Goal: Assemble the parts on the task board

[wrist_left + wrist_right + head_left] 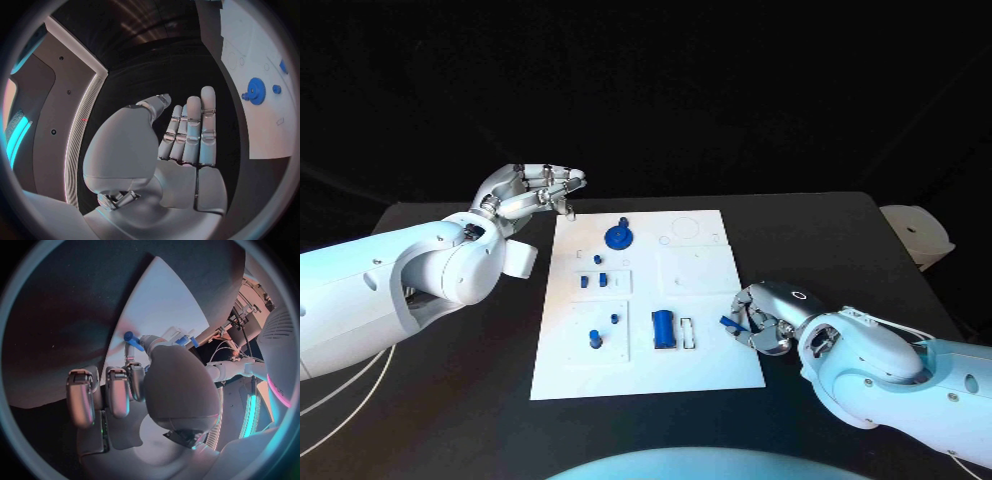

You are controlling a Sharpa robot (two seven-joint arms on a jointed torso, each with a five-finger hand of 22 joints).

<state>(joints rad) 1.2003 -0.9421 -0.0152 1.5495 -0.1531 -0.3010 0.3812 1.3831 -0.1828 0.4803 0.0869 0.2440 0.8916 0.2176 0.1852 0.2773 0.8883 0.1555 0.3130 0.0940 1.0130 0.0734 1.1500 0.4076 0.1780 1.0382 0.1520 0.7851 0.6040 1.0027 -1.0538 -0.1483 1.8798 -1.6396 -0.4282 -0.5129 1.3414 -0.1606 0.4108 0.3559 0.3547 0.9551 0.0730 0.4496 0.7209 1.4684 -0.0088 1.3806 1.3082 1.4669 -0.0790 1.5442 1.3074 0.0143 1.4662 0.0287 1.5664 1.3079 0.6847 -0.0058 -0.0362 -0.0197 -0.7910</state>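
The white task board lies in the middle of the black table. On it are a blue gear, a blue block and several small blue pegs. My right hand hovers at the board's right edge, near the block, and pinches a small blue part between thumb and a finger. The right wrist view shows that part at the fingertips over the board. My left hand is off the board's far left corner, empty, its fingers stretched out. The gear lies beyond them.
A white object sits at the table's right edge. A narrow white slot lies right beside the blue block. Bare black table runs along both sides of the board.
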